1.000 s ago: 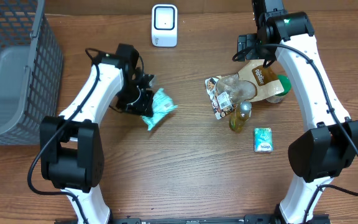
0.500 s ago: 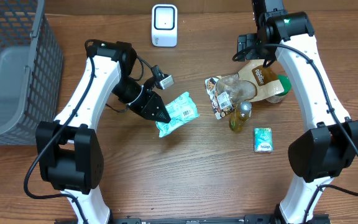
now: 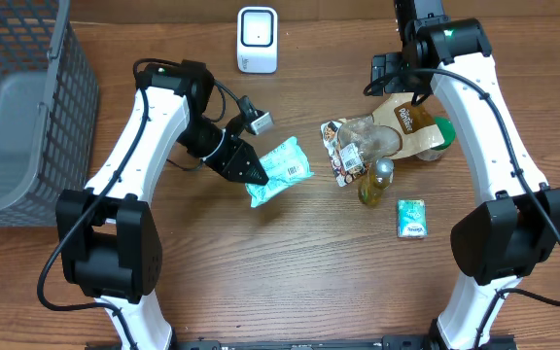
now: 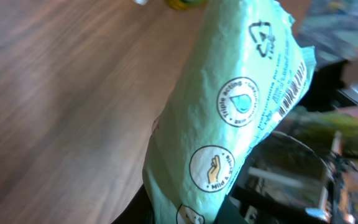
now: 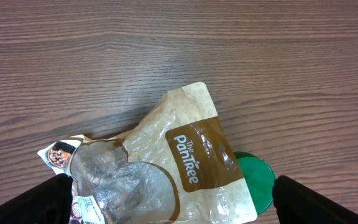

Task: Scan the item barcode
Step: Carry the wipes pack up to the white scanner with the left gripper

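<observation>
So, big stuff first: the table has a grey basket at the far left and a pile of groceries on the right. The right gripper hangs over the brown bag in that pile with its jaws spread wide and nothing in them.

The left gripper is the busy one. It's pinched shut on one end of the green pack, which sits mid-table, left of the pile. The pack is well apart from the scanner, which stands at the far edge. We can see the barcode on the pack from overhead, so it's facing up.

We'd call this the carry step: pack picked, not yet presented.

What could go wrong from here:
- The barcode points at the ceiling, not at the scanner's face. If the wrist doesn't tilt it over, we'd expect no read.
- The pack is soft and held by one end, so it may droop or crease across the barcode.
- A quick swing could let the slick wrap slide out of that narrow pinch.
</observation>
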Robot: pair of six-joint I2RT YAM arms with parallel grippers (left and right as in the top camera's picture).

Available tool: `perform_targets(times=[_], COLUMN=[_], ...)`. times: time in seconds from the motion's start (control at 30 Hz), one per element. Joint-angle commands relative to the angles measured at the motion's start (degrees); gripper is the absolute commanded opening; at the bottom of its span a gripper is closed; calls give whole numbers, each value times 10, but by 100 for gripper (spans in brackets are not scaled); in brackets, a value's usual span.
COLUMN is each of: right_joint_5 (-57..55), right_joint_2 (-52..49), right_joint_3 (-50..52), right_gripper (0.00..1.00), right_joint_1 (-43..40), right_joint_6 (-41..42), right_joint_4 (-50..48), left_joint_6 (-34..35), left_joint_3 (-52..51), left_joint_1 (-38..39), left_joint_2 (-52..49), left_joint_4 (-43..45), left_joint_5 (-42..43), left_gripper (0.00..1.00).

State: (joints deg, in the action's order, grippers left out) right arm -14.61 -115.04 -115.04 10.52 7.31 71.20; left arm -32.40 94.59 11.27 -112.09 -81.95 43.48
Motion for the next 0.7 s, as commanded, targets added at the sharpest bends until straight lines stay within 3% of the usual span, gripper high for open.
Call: perform_targets(times=[0.0,0.1,0.17,0.33,0.5,0.67], right_joint_5=[-8,-8,-8,-8,-8,-8], right_joint_2=[-2,-2,-2,-2,-2,-2], right_joint_3=[0,0,0,0,0,0], right_gripper=[100,100,100,100,100,100], right_joint_1=[-1,-1,-1,-1,-1,-1], right_joint_6=[4,4,4,4,4,4], right_joint_4=[-2,-2,-2,-2,-2,-2], left_joint_6=[131,261,309,362,393,399], left_joint_3=[13,14,27,132,275,340], left_joint_1=[1,1,1,10,24,43], left_joint_2=[16,16,16,16,16,16], left_joint_4=[31,69,79,67,70,174], left_joint_5=[-83,-201,-264,-406,-482,-605], left_gripper=[4,4,4,4,4,4])
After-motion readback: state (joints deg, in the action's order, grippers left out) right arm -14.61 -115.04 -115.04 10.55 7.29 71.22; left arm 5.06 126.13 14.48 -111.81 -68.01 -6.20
